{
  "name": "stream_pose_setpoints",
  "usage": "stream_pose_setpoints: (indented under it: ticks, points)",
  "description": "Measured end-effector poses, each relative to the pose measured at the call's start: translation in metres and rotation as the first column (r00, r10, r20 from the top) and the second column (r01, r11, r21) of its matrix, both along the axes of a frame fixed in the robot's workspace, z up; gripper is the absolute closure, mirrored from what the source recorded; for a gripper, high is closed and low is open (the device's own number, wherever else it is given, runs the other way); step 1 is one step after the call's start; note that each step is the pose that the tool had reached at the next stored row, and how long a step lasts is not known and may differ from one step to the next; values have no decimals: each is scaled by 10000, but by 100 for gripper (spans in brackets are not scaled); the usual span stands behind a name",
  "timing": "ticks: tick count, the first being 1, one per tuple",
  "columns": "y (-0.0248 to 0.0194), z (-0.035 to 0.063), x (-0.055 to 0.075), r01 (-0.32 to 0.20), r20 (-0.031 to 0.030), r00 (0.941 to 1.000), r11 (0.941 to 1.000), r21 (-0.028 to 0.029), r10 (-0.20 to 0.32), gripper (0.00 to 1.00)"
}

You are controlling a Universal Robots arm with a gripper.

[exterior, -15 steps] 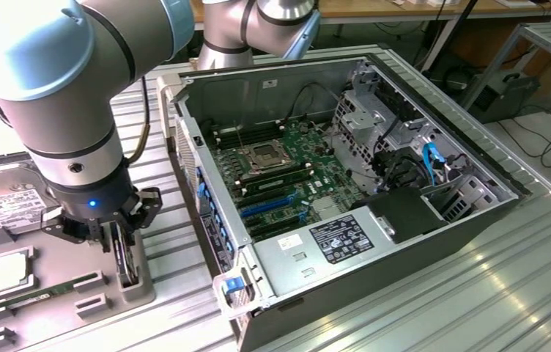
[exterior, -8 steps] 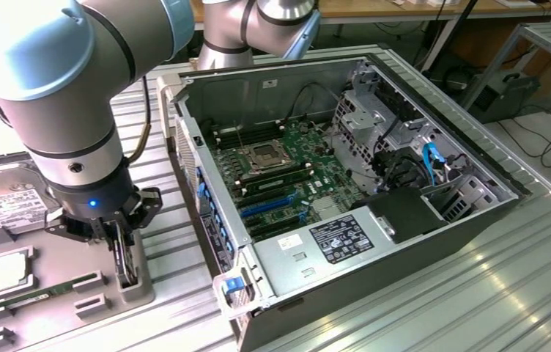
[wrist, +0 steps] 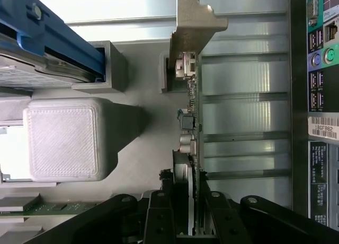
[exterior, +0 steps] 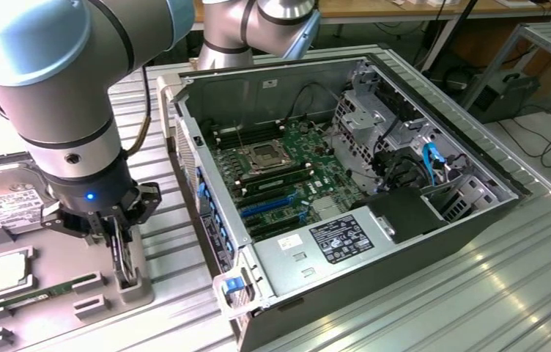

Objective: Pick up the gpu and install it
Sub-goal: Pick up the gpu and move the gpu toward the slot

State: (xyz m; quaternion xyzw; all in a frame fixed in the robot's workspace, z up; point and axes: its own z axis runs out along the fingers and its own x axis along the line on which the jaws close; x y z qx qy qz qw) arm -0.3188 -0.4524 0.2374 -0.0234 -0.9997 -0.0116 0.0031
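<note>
Pinching the thin dark gpu (wrist: 189, 122) with its silver end bracket, the black gripper (wrist: 187, 197) holds it narrowly between its jaws. The card stands on edge in the grey plastic holder (exterior: 141, 290) beneath. The open grey computer case (exterior: 256, 95) beyond the gripper has no card installed yet.

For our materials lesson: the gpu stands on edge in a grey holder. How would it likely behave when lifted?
Probably stiff: the gpu is a thin board with a metal bracket, so it should not sag. Likely fragile: bare components line its face. Standing on edge in the holder, it might tip or snag unless lifted straight.
</note>
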Motion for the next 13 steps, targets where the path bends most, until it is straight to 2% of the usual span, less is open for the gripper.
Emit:
stream_pose_setpoints:
  ticks: [13]
  points:
    - [0, 82, 3, 0, -1, 10000, 10000, -1, 0, 73]
